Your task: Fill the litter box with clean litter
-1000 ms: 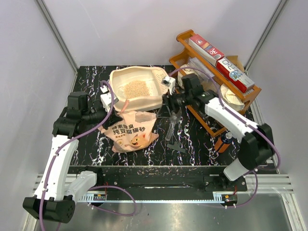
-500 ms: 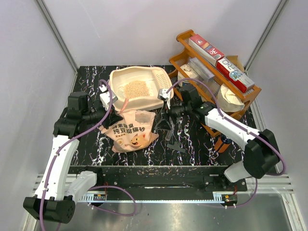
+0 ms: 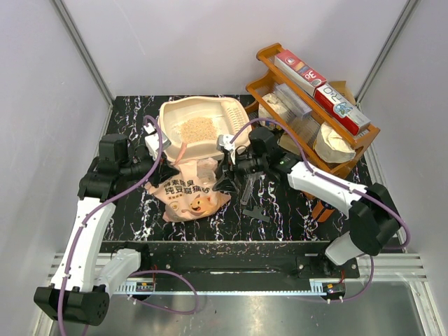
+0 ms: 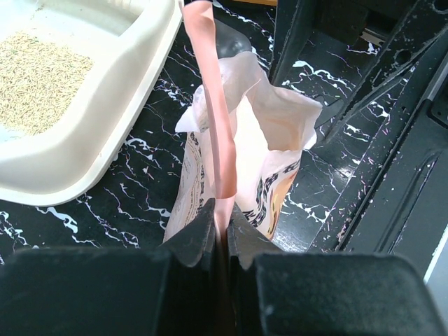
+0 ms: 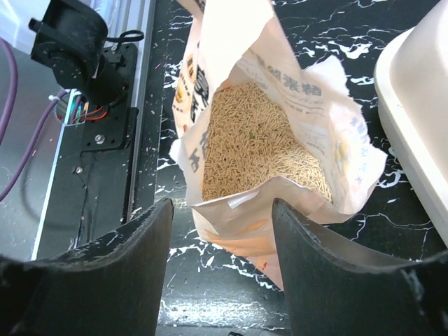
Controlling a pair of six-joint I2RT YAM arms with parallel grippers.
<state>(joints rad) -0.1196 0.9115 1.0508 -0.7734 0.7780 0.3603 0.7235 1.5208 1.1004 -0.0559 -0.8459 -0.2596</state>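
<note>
Our left gripper (image 4: 222,213) pinches the pink top edge of the bag (image 3: 190,190); our right gripper (image 5: 220,206) hangs spread beside its open mouth. At twelve o'clock, the litter box (image 3: 168,112) holds a clean litter (image 3: 198,129) pile.

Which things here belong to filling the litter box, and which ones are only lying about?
For the job: litter box, clean litter, litter bag, left gripper (shut on the bag's edge), right gripper (open beside its mouth).
Lying about: wooden rack, red-and-white boxes on it.

Two white-shelled arms (image 3: 87,238), black joints (image 3: 112,150), looping purple cables (image 3: 162,143).
</note>
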